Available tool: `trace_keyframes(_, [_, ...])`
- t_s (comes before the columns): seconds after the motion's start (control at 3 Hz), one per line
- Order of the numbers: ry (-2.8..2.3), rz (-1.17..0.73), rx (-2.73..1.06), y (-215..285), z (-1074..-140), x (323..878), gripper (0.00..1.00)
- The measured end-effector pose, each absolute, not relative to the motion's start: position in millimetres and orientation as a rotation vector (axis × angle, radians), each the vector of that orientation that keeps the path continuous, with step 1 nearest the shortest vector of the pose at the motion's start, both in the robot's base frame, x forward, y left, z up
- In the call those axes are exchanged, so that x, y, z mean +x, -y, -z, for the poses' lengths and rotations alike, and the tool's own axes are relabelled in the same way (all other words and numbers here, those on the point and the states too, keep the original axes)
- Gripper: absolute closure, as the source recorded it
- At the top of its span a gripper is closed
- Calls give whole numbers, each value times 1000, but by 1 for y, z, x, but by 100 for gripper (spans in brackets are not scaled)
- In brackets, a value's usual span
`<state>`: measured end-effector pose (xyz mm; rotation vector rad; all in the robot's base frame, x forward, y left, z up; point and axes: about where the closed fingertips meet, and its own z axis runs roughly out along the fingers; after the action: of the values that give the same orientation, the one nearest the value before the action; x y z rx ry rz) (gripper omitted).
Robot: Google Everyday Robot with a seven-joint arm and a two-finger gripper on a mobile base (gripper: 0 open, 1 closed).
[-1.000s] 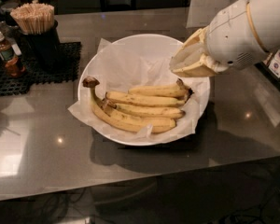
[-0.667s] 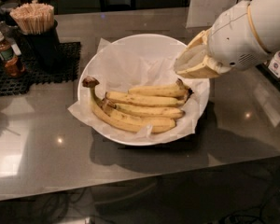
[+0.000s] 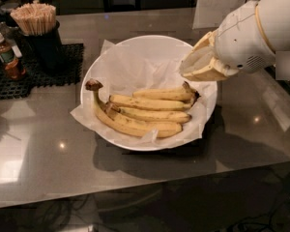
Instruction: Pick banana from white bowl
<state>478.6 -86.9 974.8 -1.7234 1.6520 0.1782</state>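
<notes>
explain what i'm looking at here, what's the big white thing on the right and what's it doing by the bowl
The big white thing is a robot's arm, and its cream-coloured end is the claw, the part that grasps. It hangs over the right rim of the white bowl. There is one view, looking down on a grey counter from the front. The paper-lined bowl holds several yellow bananas; the claw holds none of them. At the far left, a dark cup of wooden sticks stands on a black mat, a small bottle beside it.
</notes>
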Motion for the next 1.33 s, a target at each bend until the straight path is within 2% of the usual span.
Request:
trace_keyframes(0.67, [-1652, -178, -1723, 87, -975, 479, 36])
trace_keyframes(1.33, [-1649, -226, -1728, 81, -970, 481, 28])
